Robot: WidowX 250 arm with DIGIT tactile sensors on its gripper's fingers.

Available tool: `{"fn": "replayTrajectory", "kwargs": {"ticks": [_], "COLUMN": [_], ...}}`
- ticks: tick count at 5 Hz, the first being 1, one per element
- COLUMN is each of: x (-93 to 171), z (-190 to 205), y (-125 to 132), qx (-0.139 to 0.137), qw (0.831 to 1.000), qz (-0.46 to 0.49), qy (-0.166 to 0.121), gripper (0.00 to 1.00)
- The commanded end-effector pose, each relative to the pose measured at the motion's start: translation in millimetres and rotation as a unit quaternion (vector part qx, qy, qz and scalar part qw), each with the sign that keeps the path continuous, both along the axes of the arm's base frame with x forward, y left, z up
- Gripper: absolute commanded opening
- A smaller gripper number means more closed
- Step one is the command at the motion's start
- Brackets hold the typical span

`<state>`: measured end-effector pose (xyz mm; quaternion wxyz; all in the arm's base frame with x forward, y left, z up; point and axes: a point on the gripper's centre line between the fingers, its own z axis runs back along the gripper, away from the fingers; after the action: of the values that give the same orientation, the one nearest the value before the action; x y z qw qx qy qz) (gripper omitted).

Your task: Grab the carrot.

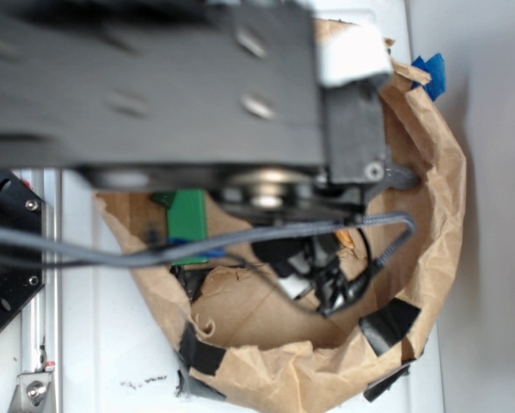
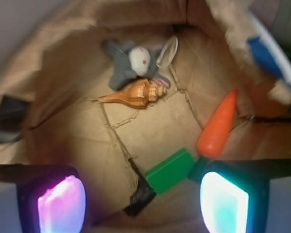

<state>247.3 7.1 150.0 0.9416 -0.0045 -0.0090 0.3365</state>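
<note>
The carrot (image 2: 218,127) is a smooth orange taper lying on the paper floor at the right of the wrist view, tip pointing up, wide end with a dark green stem just above my right finger. My gripper (image 2: 143,199) is open, its glowing pads (image 2: 61,204) wide apart at the bottom, nothing between them but a flat green block (image 2: 170,171) below. The carrot sits beyond and right of the jaws, apart from them. In the exterior view the arm blocks most of the bag; my gripper (image 1: 313,280) hangs inside it and only an orange sliver (image 1: 346,237) shows.
A crumpled brown paper bag (image 1: 429,198) walls in the space, patched with black tape (image 1: 390,323). Inside lie a brown spiral seashell (image 2: 135,93) and a grey plush animal (image 2: 130,63) with a white string loop (image 2: 167,52). A green block (image 1: 186,219) shows under the arm. Grey cables (image 1: 240,237) cross the bag.
</note>
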Motion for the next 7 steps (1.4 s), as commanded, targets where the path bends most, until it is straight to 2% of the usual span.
{"fn": "replayTrajectory", "kwargs": {"ticks": [1,2,3,5,6,7], "x": [-1,-1,-7,-11,-30,-34], "z": [8,8,-41,-84,-74,-59], "y": [11,11,25,47,58,67], "qx": [0.000,0.000,0.032,0.066,0.080,0.083], "qw": [1.000,1.000,0.999,0.996,0.996,0.996], "qz": [0.016,0.016,0.040,0.057,0.034,0.021], "qy": [-0.020,-0.020,-0.002,-0.009,0.010,-0.006], "gripper": [1.00,1.00,1.00,1.00,1.00,1.00]}}
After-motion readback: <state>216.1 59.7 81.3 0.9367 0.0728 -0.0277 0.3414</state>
